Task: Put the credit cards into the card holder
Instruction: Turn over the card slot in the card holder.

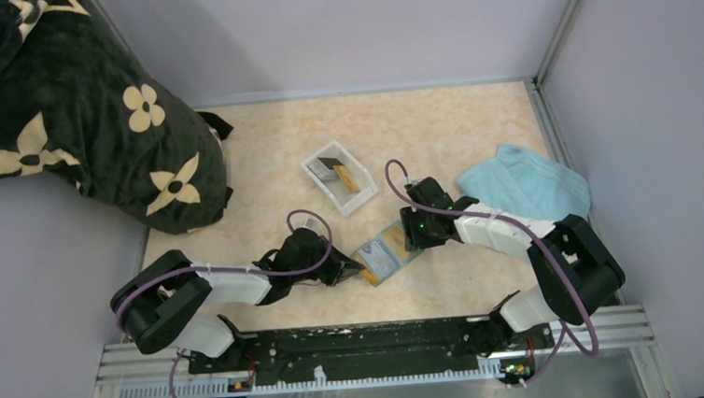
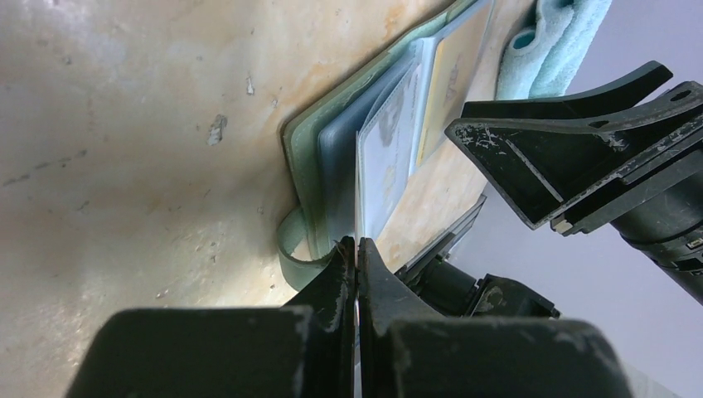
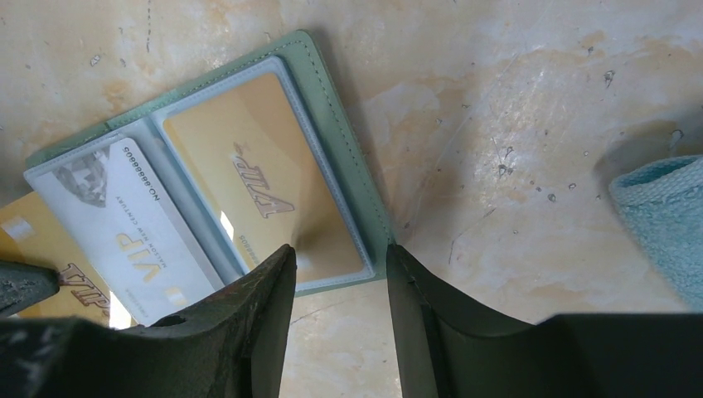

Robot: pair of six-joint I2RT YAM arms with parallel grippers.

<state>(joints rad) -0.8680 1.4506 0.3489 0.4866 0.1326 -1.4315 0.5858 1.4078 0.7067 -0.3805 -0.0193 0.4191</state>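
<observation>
left gripper [image 2: 356, 249] pinched shut on gold card [image 2: 385, 157], near edge; card holder [image 3: 332, 108] lies open just ahead. right gripper [image 3: 338, 249] spread, straddling its corner. Card looks thin, stiff, probably slick (grip by the edge).

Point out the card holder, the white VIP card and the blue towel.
card holder [image 3: 325, 116], right wrist view, on its green border.
white VIP card [image 3: 124, 224], right wrist view, on its printed face.
blue towel [image 1: 520, 182], top external view, on its middle.
</observation>
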